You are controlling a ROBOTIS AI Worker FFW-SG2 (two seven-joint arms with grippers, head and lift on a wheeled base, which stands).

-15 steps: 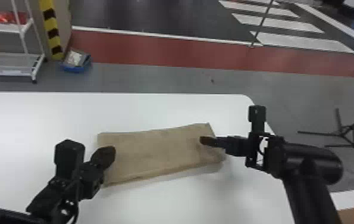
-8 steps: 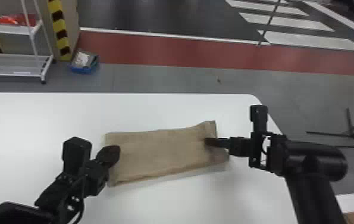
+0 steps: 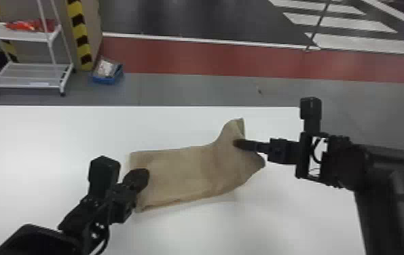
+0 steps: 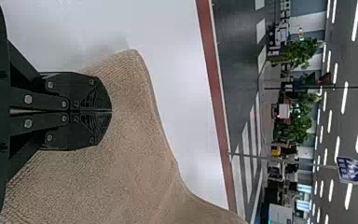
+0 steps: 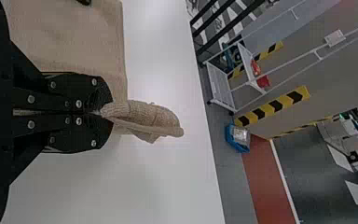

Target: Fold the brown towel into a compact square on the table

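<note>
My wrist views show the black right pincer (image 3: 237, 143) gripping the brown woven towel (image 3: 184, 174), the black left pincer (image 3: 145, 176) closed, details my head view hides.

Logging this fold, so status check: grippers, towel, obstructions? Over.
Right gripper shut on raised right end of brown towel. Left gripper shut, over towel's left end, possibly in the fold's way. Towel on white table.

Seen from the head view, the thin woven-cloth towel (image 3: 184, 176) is plain brown, and the broad smooth table (image 3: 58, 135) is plain white. The flat-fingered left gripper (image 3: 141, 179), at the towel's 9 o'clock, and the flat-fingered right gripper (image 3: 240, 143), at 2, are black. Black stripes cross a tall yellow strip (image 3: 84, 50) at 11; a long floor band (image 3: 211, 57) at 12 is red.
</note>
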